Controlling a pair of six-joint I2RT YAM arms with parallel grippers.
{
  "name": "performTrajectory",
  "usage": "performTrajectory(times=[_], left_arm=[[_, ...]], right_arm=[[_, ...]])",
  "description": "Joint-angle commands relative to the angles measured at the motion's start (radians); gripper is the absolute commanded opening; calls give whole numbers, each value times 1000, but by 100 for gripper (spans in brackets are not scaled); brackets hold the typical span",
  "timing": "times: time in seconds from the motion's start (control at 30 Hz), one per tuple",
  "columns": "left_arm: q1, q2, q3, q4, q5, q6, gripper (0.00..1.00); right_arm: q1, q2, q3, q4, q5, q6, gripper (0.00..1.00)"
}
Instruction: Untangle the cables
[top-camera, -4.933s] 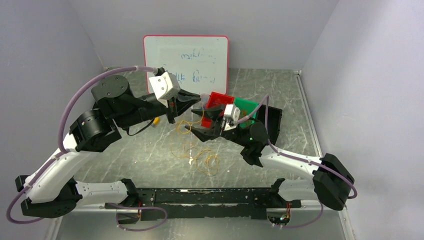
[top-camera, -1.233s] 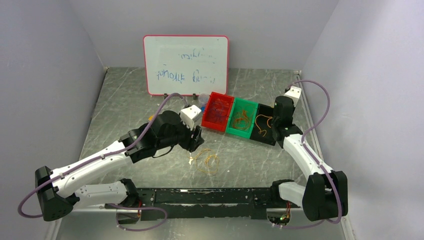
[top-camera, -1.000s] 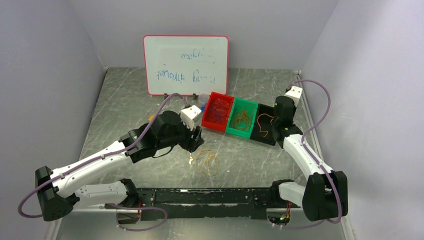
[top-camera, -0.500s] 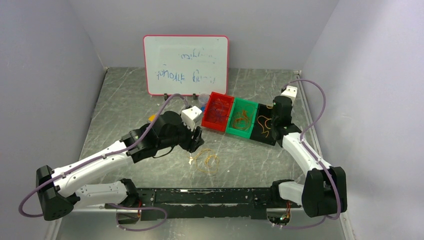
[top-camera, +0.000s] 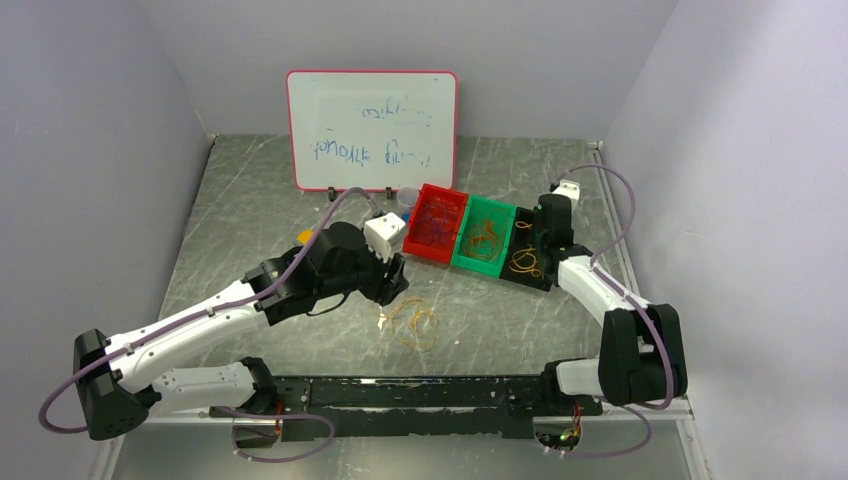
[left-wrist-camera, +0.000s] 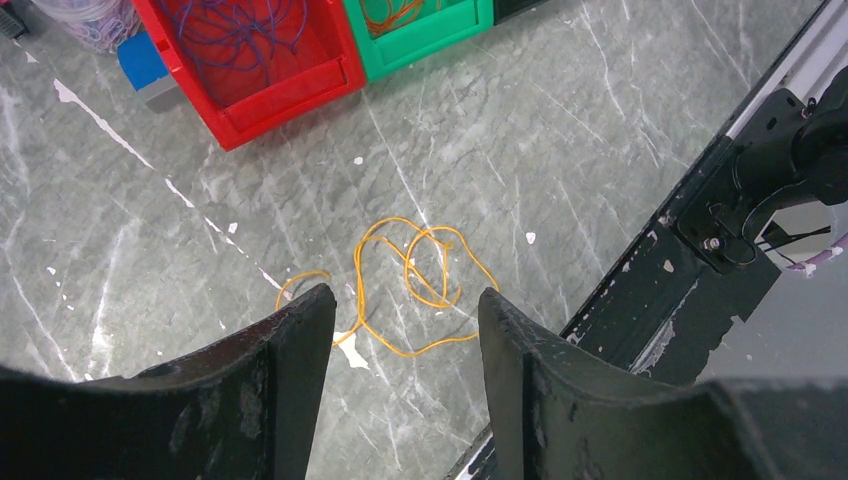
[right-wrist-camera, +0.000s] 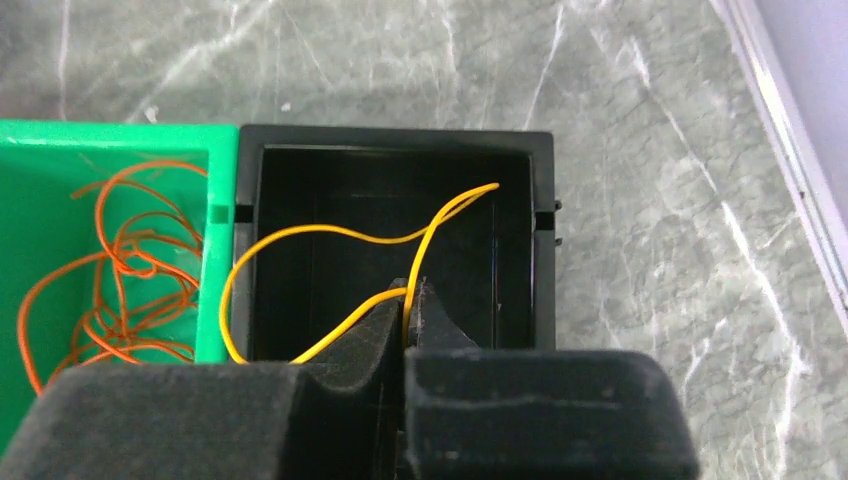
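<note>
The loose cable (left-wrist-camera: 415, 275) lies on the bench (top-camera: 250, 190) just ahead of the left pincer (left-wrist-camera: 405, 300), under the gap between its spread fingers, touching neither. Farther ahead of that pincer three bins stand side by side. The left bin (left-wrist-camera: 290, 85) holds cables (left-wrist-camera: 240, 25), and a small block (left-wrist-camera: 143, 62) sits at its left. The right pincer (right-wrist-camera: 405, 290) hangs over the right bin (right-wrist-camera: 390, 140), nipping a cable strand (right-wrist-camera: 330, 235) that loops ahead of it inside that bin. Left of this pincer, the middle bin (right-wrist-camera: 100, 135) holds a bundle of cables (right-wrist-camera: 120, 260). A whiteboard (top-camera: 370, 130) stands behind the bins.
</note>
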Motion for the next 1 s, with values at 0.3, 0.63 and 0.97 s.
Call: performTrajectory(times=[0.3,0.63,0.97], left_arm=[[5,-13,-9,18,15,-17,60],[5,-2,-15,28,13,-31,59],[7,18,-39,37,10,-57,61]], right_arm=[[-10,19,18,-53,8,19,32],[-9,-60,51,-142,5,3,56],[-10,-144,138,-362,-115,84,55]])
